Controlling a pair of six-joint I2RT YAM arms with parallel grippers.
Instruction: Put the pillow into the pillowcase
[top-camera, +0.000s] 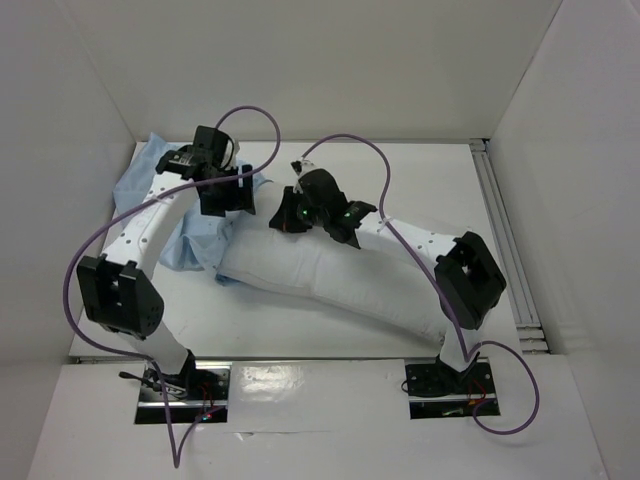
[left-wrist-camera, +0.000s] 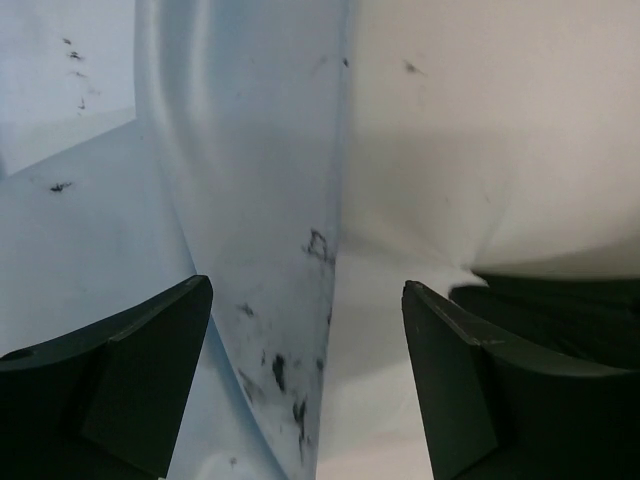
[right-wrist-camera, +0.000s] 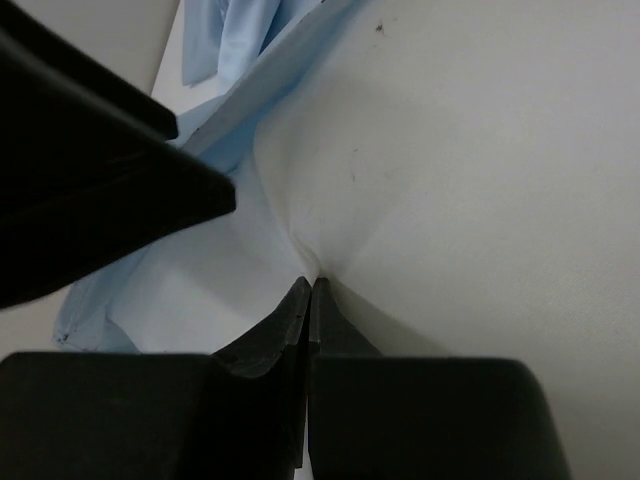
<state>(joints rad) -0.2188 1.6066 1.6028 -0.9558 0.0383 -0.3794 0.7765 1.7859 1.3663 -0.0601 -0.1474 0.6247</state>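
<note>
The white pillow (top-camera: 340, 280) lies slanted across the table's middle. The light blue pillowcase (top-camera: 150, 175) lies crumpled at the back left, its near part against the pillow's left end. My left gripper (top-camera: 228, 195) is open at that end. In the left wrist view (left-wrist-camera: 307, 288) a speckled pillowcase (left-wrist-camera: 260, 200) edge stands between the fingers, with the pillow (left-wrist-camera: 470, 130) to the right. My right gripper (top-camera: 287, 214) is shut on a pinch of pillow fabric (right-wrist-camera: 450, 180) near the same end. In the right wrist view (right-wrist-camera: 312, 284) the pillowcase (right-wrist-camera: 250, 40) shows beyond and the left gripper (right-wrist-camera: 90, 200) looms close.
White enclosure walls stand at the back, left and right. A metal rail (top-camera: 503, 235) runs along the table's right edge. Purple cables (top-camera: 255, 115) arc over both arms. The two grippers are close together near the pillow's left end.
</note>
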